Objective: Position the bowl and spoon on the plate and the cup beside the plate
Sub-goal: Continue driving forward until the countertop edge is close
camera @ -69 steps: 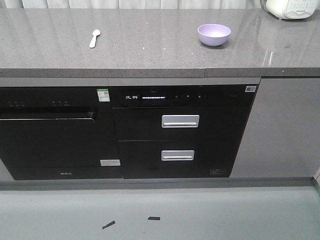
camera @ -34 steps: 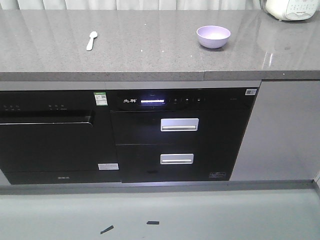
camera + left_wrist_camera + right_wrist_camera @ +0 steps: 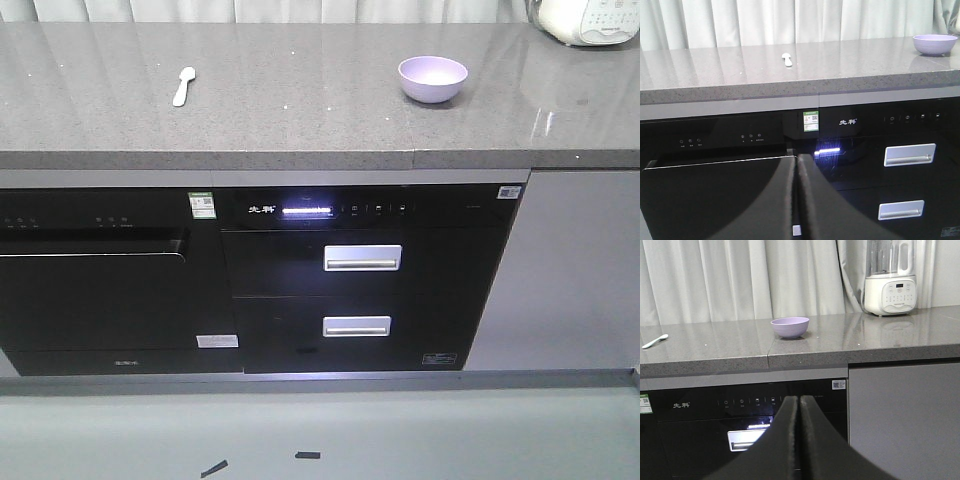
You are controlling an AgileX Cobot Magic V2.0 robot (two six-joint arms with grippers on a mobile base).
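The small round lavender plastic bowl is seen on the grey stone tabletop, with the short pale plastic spoon well apart from it. Both are judged light, stiff and smooth. The bowl's rim and the spoon's handle are suggested as holds. The left tool and the right tool are pressed together, empty.

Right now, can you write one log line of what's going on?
bowl: on counter, right | spoon: on counter, left | plate, cup: not in view | left gripper: shut, empty | right gripper: shut, empty
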